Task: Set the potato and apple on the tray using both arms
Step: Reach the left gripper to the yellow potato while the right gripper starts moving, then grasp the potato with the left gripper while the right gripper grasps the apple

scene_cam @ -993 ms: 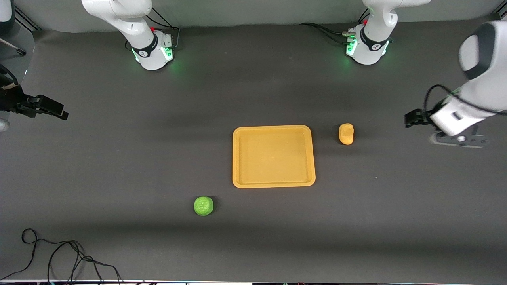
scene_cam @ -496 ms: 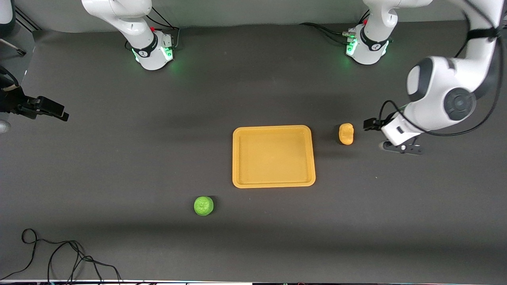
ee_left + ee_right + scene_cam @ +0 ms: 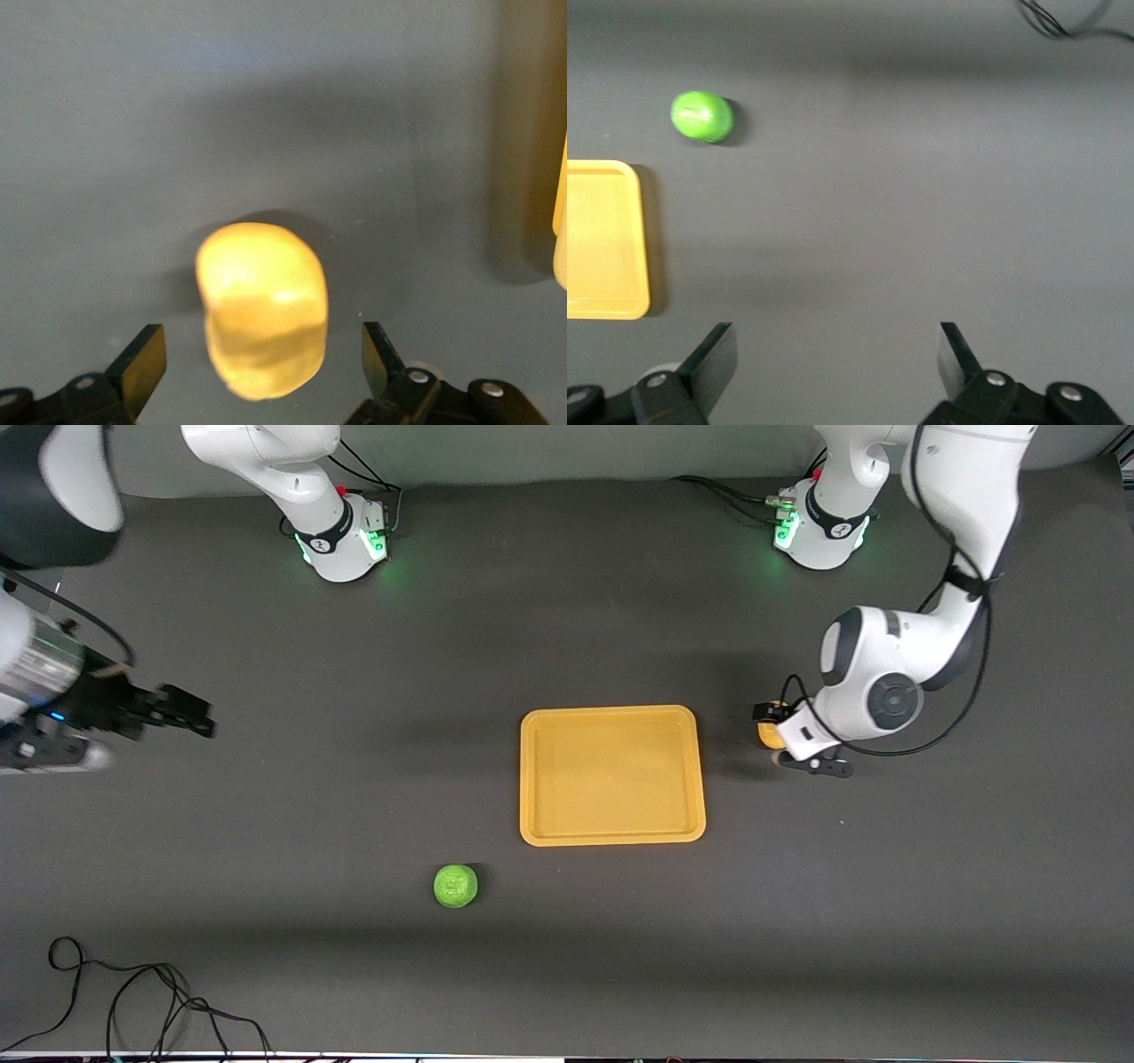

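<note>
The orange-yellow potato (image 3: 767,733) (image 3: 261,310) lies on the dark table beside the tray (image 3: 611,838), toward the left arm's end. My left gripper (image 3: 772,735) (image 3: 264,359) hangs low over it, open. One finger stands on each side of the potato and neither touches it. The green apple (image 3: 455,886) (image 3: 702,117) sits nearer to the front camera than the tray, toward the right arm's end. My right gripper (image 3: 190,720) (image 3: 833,359) is open and holds nothing, over bare table well apart from the apple. The tray (image 3: 602,239) holds nothing.
A loose black cable (image 3: 133,1001) lies near the table's front edge at the right arm's end. Both arm bases, the right one (image 3: 341,540) and the left one (image 3: 819,531), stand along the table edge farthest from the front camera.
The left arm swung in from the table's end until its gripper came over the potato, its jaws widening. The right arm moved in a little from its end of the table.
</note>
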### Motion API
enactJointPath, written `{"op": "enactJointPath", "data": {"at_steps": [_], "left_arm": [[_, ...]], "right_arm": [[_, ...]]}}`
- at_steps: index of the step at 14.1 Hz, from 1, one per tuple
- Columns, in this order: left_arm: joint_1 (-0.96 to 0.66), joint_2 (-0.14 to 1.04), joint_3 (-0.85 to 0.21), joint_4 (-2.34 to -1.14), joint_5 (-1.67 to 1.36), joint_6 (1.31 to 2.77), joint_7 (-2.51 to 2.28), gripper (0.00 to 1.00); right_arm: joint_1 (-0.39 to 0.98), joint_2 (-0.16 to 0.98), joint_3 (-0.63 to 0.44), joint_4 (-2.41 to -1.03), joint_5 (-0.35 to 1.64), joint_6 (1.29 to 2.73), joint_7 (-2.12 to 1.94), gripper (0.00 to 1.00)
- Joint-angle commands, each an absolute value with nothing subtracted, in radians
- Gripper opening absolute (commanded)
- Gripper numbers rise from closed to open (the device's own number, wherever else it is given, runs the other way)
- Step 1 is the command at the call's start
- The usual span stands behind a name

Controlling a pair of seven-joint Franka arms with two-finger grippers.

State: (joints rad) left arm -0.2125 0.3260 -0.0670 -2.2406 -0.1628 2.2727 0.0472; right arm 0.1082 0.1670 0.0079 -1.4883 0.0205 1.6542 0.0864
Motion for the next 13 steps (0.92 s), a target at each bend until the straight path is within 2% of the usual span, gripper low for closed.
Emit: {"op": "enactJointPath", "data": {"at_steps": [1, 2, 5, 6, 8, 9, 11, 13], "left_arm": [[-0.235, 0.350, -0.052, -2.240, -0.161, 2.307, 0.043, 0.94], [-0.236, 0.345, -0.052, -2.238, -0.161, 2.306, 0.043, 0.65], [-0.239, 0.327, -0.052, -2.237, -0.160, 2.286, 0.028, 0.06], [-0.239, 0.324, -0.054, -2.237, -0.161, 2.284, 0.009, 0.00], [-0.244, 0.272, -0.054, -2.197, -0.161, 2.217, -0.024, 0.00], [-0.244, 0.250, -0.054, -2.128, -0.161, 2.106, -0.058, 0.00], [-0.250, 0.279, -0.054, -1.903, -0.164, 1.871, -0.145, 0.00], [-0.267, 0.337, -0.067, -1.733, -0.175, 1.793, -0.243, 0.00]], "right_arm": [[0.192, 0.345, 0.005, -1.268, 0.031, 1.637, 0.193, 1.00], [0.225, 0.400, 0.003, -1.205, 0.029, 1.637, 0.231, 1.00], [0.316, 0.521, 0.003, -1.071, 0.025, 1.643, 0.326, 1.00], [0.336, 0.543, 0.003, -1.060, 0.025, 1.655, 0.377, 1.00], [0.370, 0.557, 0.003, -1.072, 0.023, 1.704, 0.426, 1.00], [0.371, 0.574, 0.003, -1.077, 0.026, 1.713, 0.426, 1.00], [0.371, 0.586, 0.003, -1.113, 0.020, 1.770, 0.425, 1.00], [0.371, 0.588, 0.003, -1.196, 0.018, 1.863, 0.423, 1.00]]}}
